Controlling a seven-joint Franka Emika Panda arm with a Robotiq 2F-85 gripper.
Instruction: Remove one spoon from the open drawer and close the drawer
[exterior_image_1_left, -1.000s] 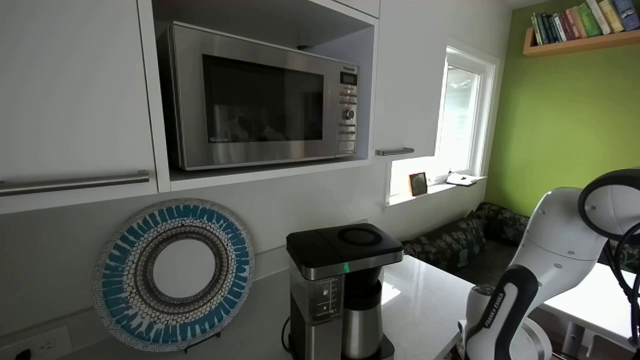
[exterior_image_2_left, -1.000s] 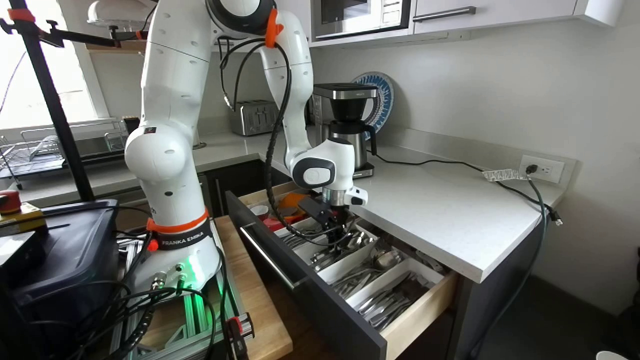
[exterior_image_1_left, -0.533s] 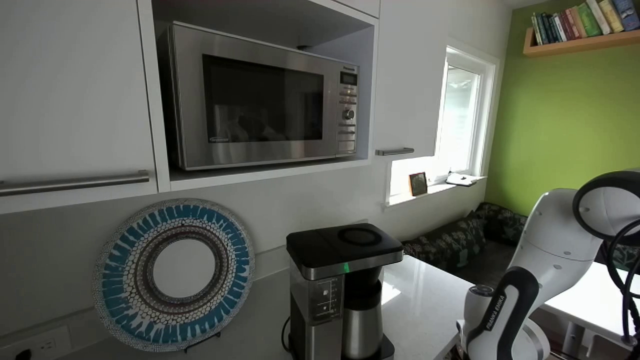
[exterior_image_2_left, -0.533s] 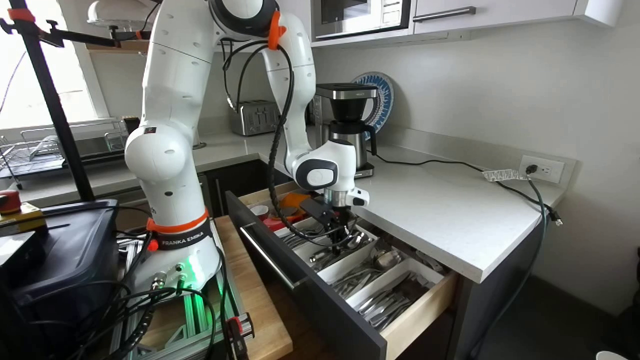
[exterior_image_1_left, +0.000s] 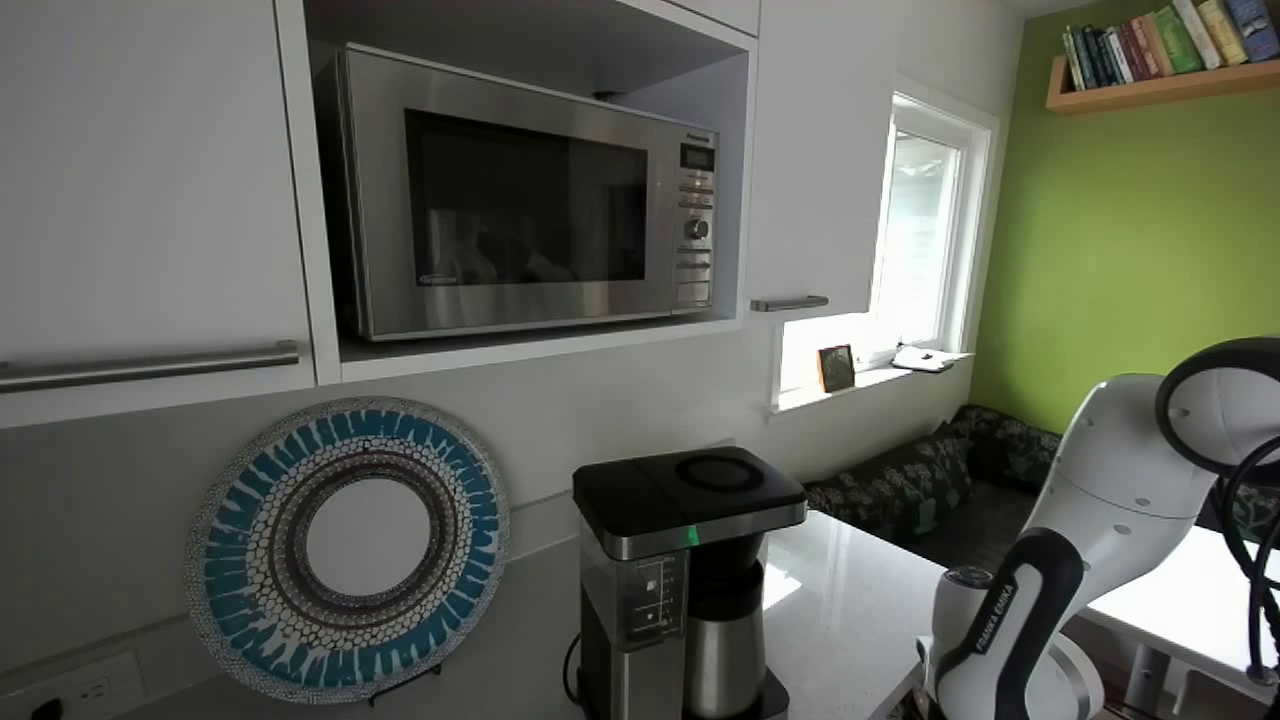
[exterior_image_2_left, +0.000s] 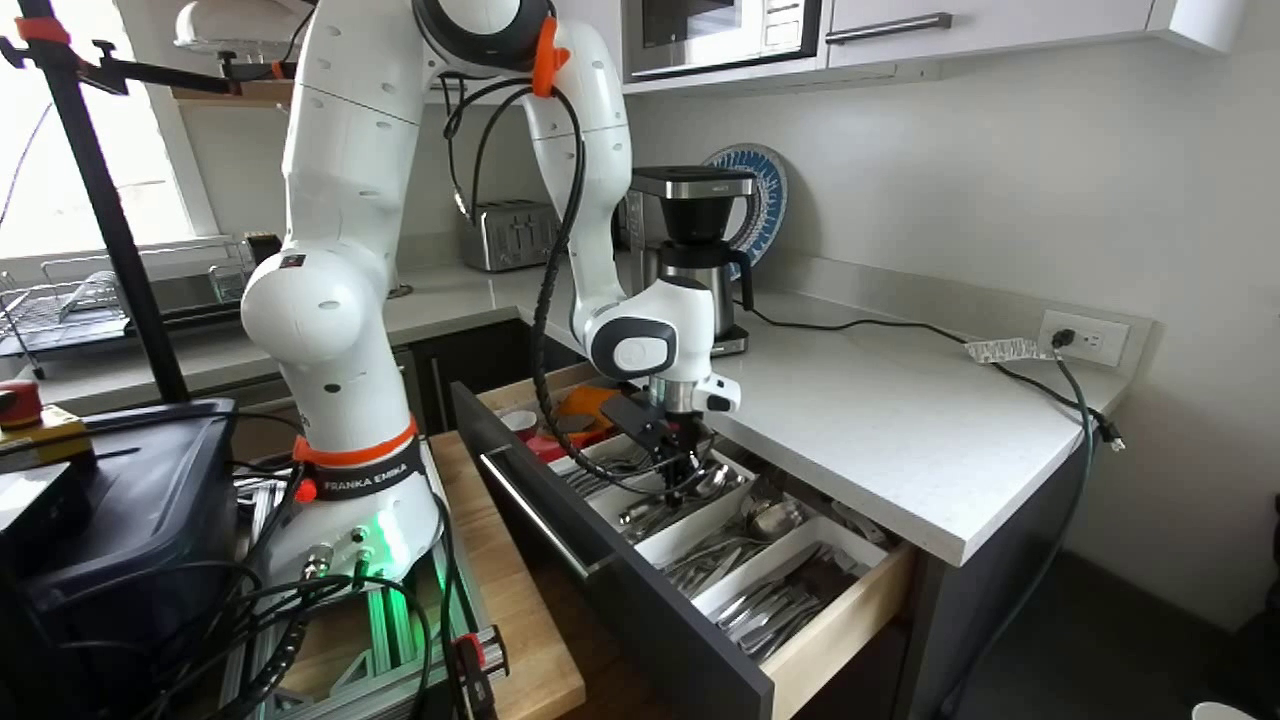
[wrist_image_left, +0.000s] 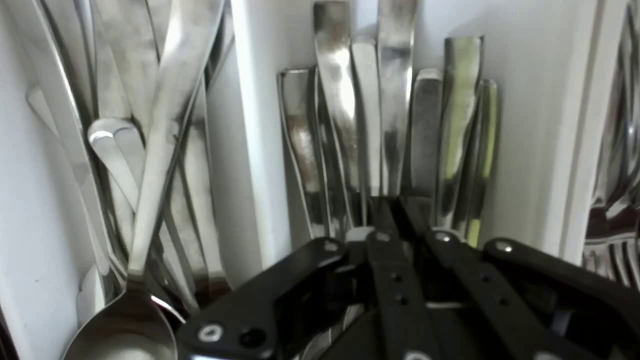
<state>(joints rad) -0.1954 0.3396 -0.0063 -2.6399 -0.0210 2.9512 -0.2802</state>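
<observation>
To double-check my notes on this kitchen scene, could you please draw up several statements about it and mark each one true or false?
1. The drawer stands open. True.
2. The end effector reaches down into a cutlery compartment. True.
3. The end effector is spread wide open. False: it is shut; whether on anything cannot be told.
4. The coffee maker stands on the counter. True.
5. The countertop is black. False: it is white.
6. The drawer holds nothing but knives. False: a fork shows at the right edge of the wrist view.
</observation>
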